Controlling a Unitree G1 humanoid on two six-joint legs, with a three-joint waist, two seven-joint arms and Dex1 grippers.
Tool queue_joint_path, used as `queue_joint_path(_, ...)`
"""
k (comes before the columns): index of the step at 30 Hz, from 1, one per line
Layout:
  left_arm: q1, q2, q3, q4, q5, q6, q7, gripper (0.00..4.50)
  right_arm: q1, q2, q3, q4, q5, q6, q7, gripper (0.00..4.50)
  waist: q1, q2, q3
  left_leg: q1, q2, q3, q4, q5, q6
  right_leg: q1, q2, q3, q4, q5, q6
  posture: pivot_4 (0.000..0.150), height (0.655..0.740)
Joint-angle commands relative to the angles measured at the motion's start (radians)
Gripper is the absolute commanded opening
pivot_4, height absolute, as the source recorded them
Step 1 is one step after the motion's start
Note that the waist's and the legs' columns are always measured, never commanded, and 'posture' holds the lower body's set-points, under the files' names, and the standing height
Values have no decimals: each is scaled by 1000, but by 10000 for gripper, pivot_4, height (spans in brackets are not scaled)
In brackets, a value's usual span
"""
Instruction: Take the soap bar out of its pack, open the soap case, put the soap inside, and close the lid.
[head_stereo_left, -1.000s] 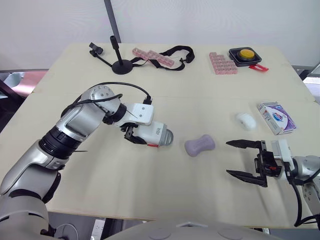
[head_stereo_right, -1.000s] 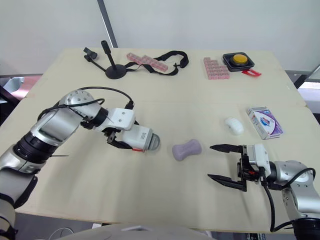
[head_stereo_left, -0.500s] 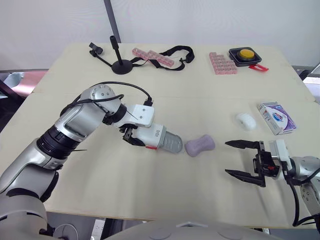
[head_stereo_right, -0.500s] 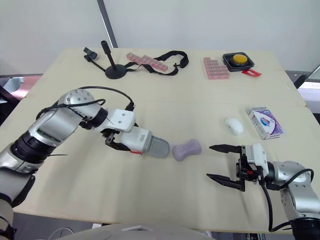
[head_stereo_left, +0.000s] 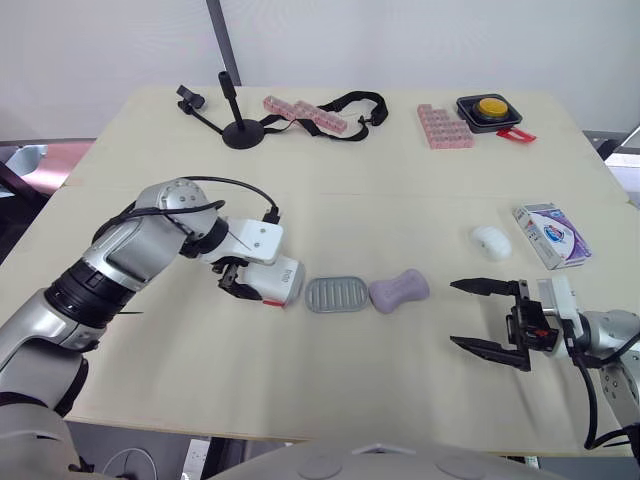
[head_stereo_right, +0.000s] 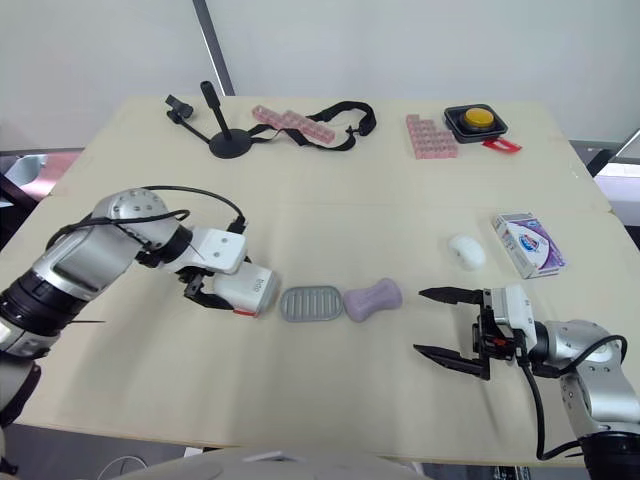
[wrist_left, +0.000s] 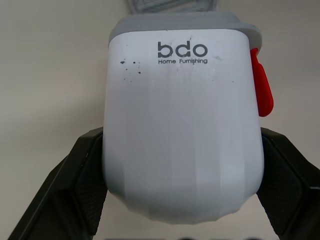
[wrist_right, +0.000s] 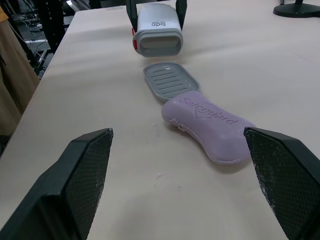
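A purple soap bar (head_stereo_left: 399, 291) lies bare on the table's middle. Touching its left end lies a grey ribbed tray (head_stereo_left: 337, 295), slid out of the soap case. My left gripper (head_stereo_left: 243, 283) is shut on the white soap case shell (head_stereo_left: 269, 281), which lies on its side left of the tray, its open mouth toward the tray. In the left wrist view the white shell (wrist_left: 182, 120) sits between the black fingers (wrist_left: 60, 192). My right gripper (head_stereo_left: 482, 316) hangs open over the table, right of the soap. The soap pack (head_stereo_left: 552, 234) lies at the right edge.
A small white object (head_stereo_left: 491, 241) lies beside the pack. At the back stand a black tripod (head_stereo_left: 238, 125), pink strips (head_stereo_left: 305, 114), a black strap (head_stereo_left: 355, 103), a pink block (head_stereo_left: 444, 127) and a yellow button box (head_stereo_left: 490, 110).
My left gripper drew the white shell back to the left, and the grey tray came out of it and now lies on the table against the soap. The right gripper stayed put.
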Motion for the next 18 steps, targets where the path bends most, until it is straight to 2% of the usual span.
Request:
queue_joint_path(1,36,0,76,1,-46,-41,17,34663,-17,-14,-19,5,1,-11,4,44685,0,0,0,0,0,0,0,0,0,0,0,0,0,0,0,1500,7343)
queue_joint_path(9,124,-17,106,38,-37,-143,70,34663,-37,-16,-15,20,-1,-12,9,44685,-2,0,0,0,0,0,0,0,1,0,-1,-1,0,0,0,1500,7343)
queue_joint_path(18,135,-42,110,110,-25,-220,99,34663,-42,-18,-20,25,14,-5,22,44685,-3,0,0,0,0,0,0,1,1,0,-1,-2,1,0,0,1500,7343)
